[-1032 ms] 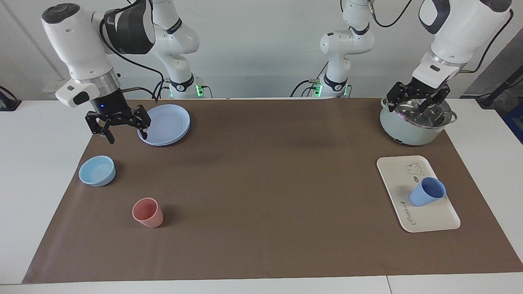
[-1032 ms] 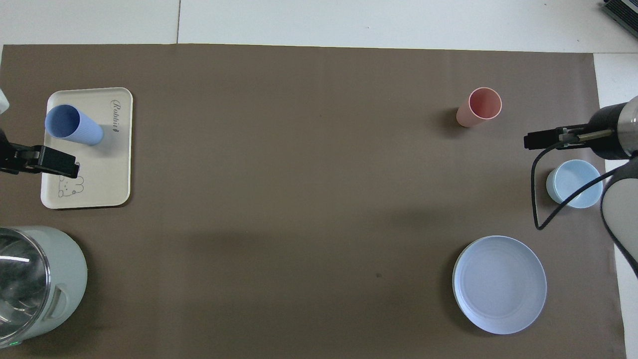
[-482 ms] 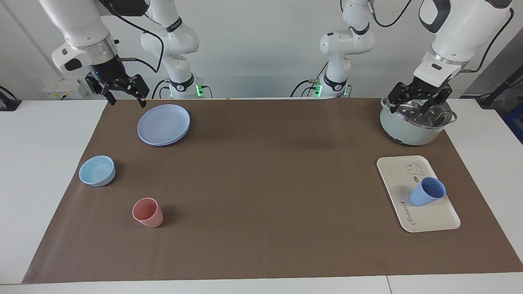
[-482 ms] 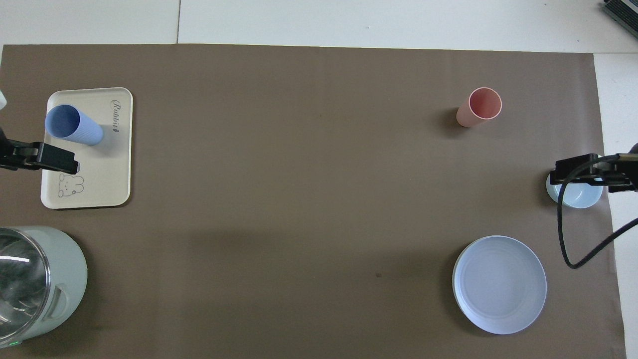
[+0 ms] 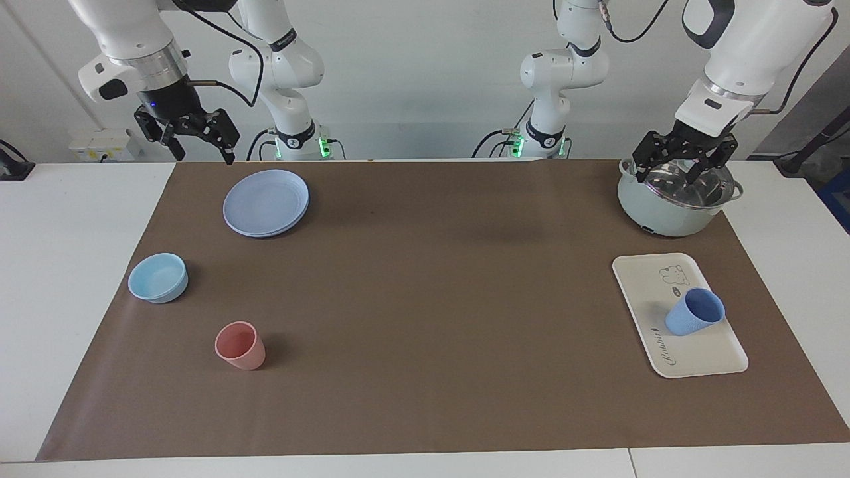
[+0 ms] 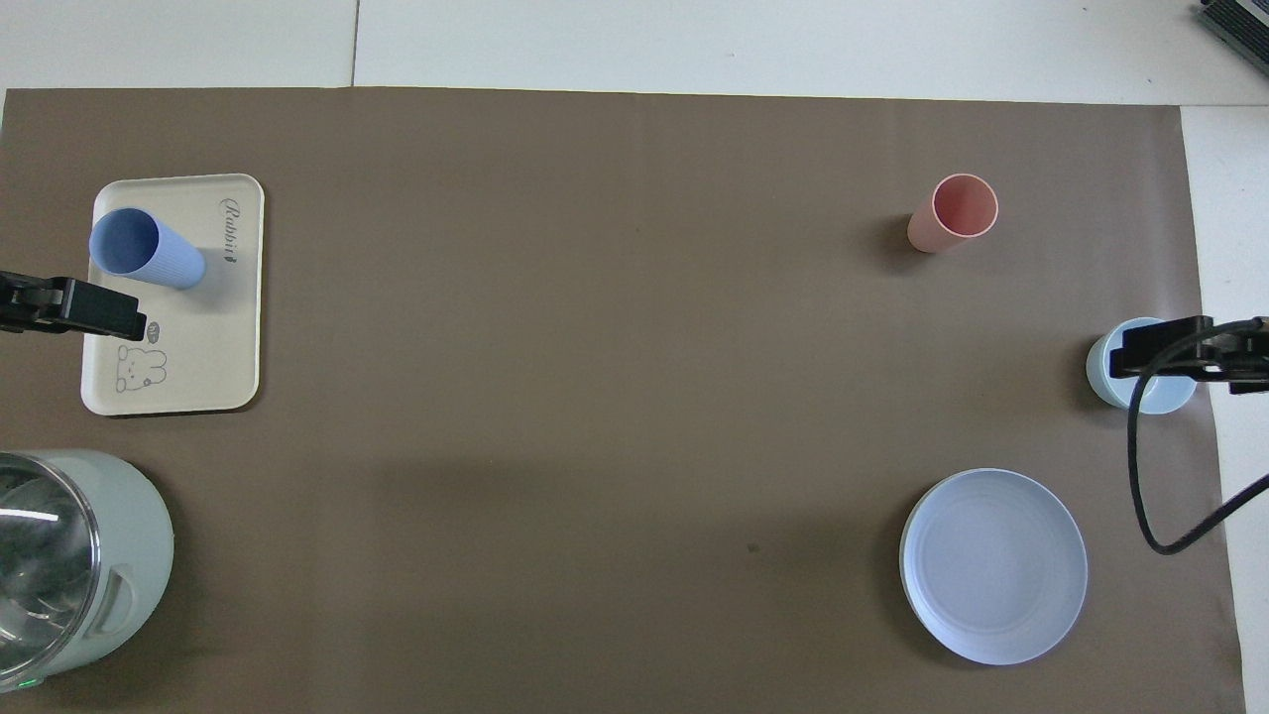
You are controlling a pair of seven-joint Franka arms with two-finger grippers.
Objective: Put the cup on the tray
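Observation:
The periwinkle-blue cup (image 5: 694, 313) stands upright on the cream tray (image 5: 704, 362) at the left arm's end of the table. Both also show in the overhead view, the cup (image 6: 147, 251) on the part of the tray (image 6: 213, 352) with the lettering. My left gripper (image 5: 671, 174) is open and empty, raised in the air above the tray's edge, apart from the cup; its tip shows at the overhead view's edge (image 6: 104, 309). My right gripper (image 5: 202, 156) is open and empty, raised high near the blue plate, at the right arm's end.
A pale green pot (image 5: 671, 212) with a glass lid stands nearer to the robots than the tray. At the right arm's end are a round blue plate (image 5: 265, 202), a light-blue bowl (image 5: 158, 277) and a salmon-pink cup (image 5: 240, 345).
My right gripper has risen and drawn back toward the robots. My left gripper has lifted slightly over the tray's edge. The cup and tray have not moved.

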